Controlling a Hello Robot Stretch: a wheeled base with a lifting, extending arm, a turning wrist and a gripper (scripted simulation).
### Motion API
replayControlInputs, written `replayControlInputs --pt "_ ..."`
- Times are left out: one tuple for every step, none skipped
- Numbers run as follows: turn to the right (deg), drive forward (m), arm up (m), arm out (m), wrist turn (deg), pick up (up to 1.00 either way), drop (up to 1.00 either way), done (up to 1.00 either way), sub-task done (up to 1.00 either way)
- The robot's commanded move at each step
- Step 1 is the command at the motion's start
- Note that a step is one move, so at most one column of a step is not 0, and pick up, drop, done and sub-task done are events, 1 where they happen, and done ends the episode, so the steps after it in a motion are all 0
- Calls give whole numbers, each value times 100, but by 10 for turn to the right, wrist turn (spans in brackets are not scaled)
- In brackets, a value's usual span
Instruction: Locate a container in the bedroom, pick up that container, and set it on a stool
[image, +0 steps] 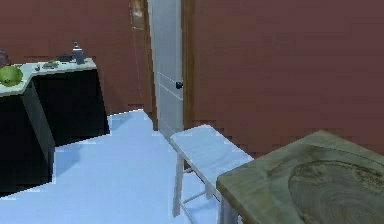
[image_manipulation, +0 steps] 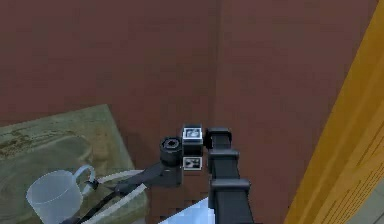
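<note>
**Container** (image_manipulation: 55, 196): a white cup with a handle, held upright over the near left of the wooden table (image_manipulation: 62, 138) in the arm side view. Its handle faces right, toward the arm. It appears to be held clear of the tabletop.

**Gripper** (image_manipulation: 98, 196): a dark body just left of the two white marker squares (image_manipulation: 192, 133). Its thin fingers (image_manipulation: 120, 178) run left and downward to the cup's handle side. The cup sits right at their far end, so I cannot tell their spread, but they have hold of it.

**Arm** (image_manipulation: 228, 185): a dark square bar rising from the bottom edge. It is to the right of the table edge, with the cup carried at the fingers.

**Stool** (image: 205, 150): white, with a flat seat and slim legs. It stands on the pale floor (image: 110, 160) just left of what is likely the same table in the forward view. I judge it the set-down place, and it stands near enough for a short carry.

**Door** (image: 167, 60): white and closed, in the far red-brown wall behind the stool.

**Counter** (image: 60, 105): dark, at the far left, with a pale top bearing a green round thing and a small bottle-like item. It plays no part in the task.

**Step judged**: the carry of the cup. The lift is done; the transfer to the stool is not yet finished.
</note>
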Motion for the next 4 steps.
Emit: replayControlInputs --pt "0 0 0 0 0 0 100 0 0" --pt "0 0 8 0 0 0 0 0 0" --pt "0 0 0 -8 0 0 0 0 0" --pt "0 0 0 0 0 0 0 100 0"
